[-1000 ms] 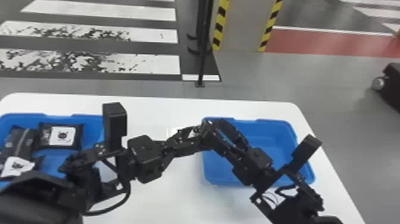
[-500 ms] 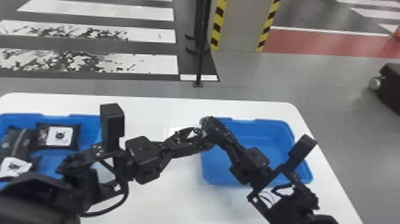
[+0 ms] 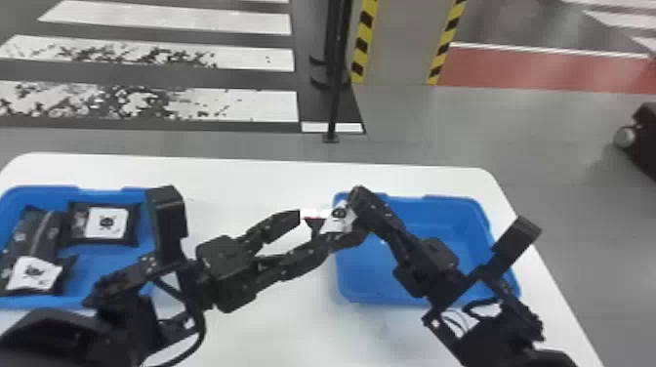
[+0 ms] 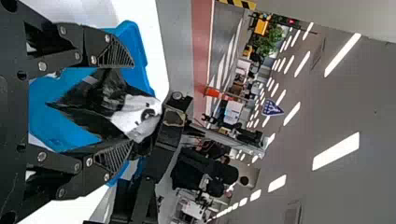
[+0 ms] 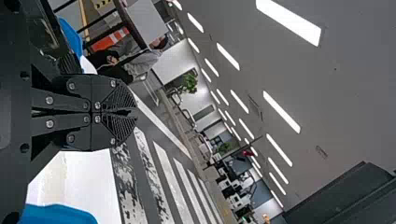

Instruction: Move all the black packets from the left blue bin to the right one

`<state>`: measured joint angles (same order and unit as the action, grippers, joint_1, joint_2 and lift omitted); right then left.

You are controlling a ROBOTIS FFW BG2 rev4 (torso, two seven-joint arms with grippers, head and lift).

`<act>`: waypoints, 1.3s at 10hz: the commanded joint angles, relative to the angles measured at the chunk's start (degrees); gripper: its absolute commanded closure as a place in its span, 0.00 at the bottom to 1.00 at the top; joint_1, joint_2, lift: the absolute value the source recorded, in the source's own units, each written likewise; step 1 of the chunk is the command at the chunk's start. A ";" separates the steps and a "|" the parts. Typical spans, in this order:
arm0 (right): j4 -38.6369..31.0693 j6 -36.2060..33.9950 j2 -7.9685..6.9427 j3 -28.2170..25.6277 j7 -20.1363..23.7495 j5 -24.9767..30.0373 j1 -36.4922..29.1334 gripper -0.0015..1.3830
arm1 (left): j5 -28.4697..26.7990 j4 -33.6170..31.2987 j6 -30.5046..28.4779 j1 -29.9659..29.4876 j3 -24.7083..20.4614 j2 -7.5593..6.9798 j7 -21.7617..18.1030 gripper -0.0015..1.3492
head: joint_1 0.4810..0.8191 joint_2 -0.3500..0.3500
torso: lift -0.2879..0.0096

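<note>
My left gripper [image 3: 312, 232] stands open over the middle of the white table. Just to its right, my right gripper [image 3: 363, 202] is shut on a black packet [image 3: 338, 217] with a white label. The left wrist view has that packet [image 4: 100, 100] lying between my open left gripper's fingers [image 4: 129, 105]. In the right wrist view my right gripper [image 5: 133, 112] has its fingers pressed together. Several more black packets, one [image 3: 105, 223] at the back, lie in the left blue bin [image 3: 105, 293]. The right blue bin [image 3: 476, 210] is behind and below the right gripper.
The white table [image 3: 263, 180] runs between and behind the two bins. Beyond its far edge a thin black pole [image 3: 335, 97] stands on the floor. Both forearms cross the table's front part, partly covering the bins.
The left gripper has opened and its fingers stand apart beside the packet, whose white label now shows near the right gripper. The right arm has hardly moved.
</note>
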<state>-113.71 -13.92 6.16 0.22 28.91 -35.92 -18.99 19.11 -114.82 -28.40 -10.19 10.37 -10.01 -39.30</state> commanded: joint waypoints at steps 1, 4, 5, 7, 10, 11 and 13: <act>0.01 0.14 0.17 -3.30 -0.08 0.73 0.99 0.92 | 2.37 0.00 2.81 -2.32 -2.60 0.60 -0.08 0.10 | 0.63 0.30 | 0.46; 6.06 0.00 0.79 -9.93 -0.70 5.42 3.24 0.92 | 4.20 -0.43 7.45 -6.68 -7.86 2.01 -0.26 0.10 | 0.63 0.27 | 0.46; 8.59 -0.14 1.14 -10.84 -0.70 4.85 3.52 0.92 | 4.65 -0.71 8.02 -7.94 -9.46 2.36 -0.26 0.10 | 0.63 0.25 | 0.46; 11.97 -1.12 1.84 -12.44 -0.70 5.42 3.66 0.81 | 4.54 -1.97 9.98 -10.48 -13.57 3.33 -0.26 0.10 | 0.63 0.24 | 0.46; 9.29 -0.28 1.76 -15.30 -2.28 8.50 1.13 0.04 | 4.08 -3.24 11.25 -11.60 -18.71 3.77 -0.26 0.10 | 0.63 0.25 | 0.46; 4.51 1.83 1.23 -15.30 -3.16 10.22 -3.09 0.08 | 3.28 -3.24 11.25 -11.18 -20.09 3.77 -0.26 0.10 | 0.63 0.26 | 0.46; -3.78 11.95 -1.06 -15.18 -5.09 13.30 -12.37 0.11 | -0.95 -3.24 9.84 -10.48 -23.63 3.77 -0.26 0.10 | 0.63 0.30 | 0.46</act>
<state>-114.89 -5.00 5.90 -14.98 23.89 -23.37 -28.39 19.60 -118.05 -17.91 -20.91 -12.03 -6.24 -39.55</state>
